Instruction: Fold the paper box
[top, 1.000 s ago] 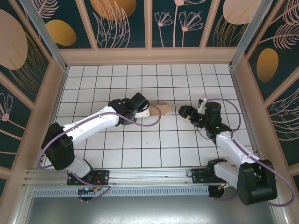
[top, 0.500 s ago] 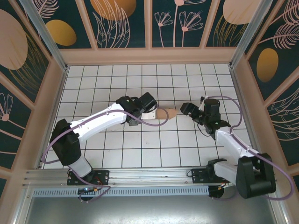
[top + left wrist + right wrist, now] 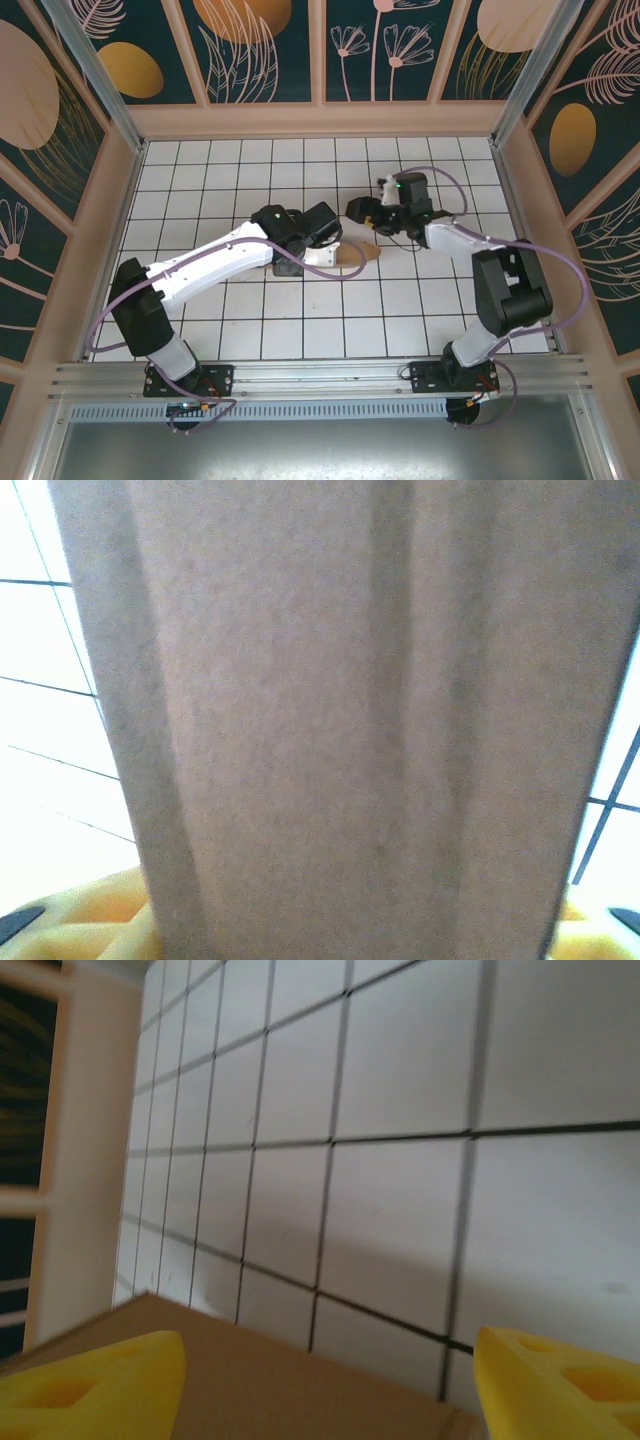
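"Swinging in from the right, the right pincer (image 3: pixel 358 210) now hangs wide open and empty, just beside the plain brown cardboard paper box (image 3: pixel 366 254)."

"The left pincer (image 3: pixel 335 257) grips it, carried rightward over the middle of the white tiled table (image 3: pixel 250 330). A two-armed fold looks close."

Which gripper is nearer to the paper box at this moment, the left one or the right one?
Left. The left gripper grips the paper box between its fingers. The right gripper hangs open close to the box's free end, apparently not touching it.
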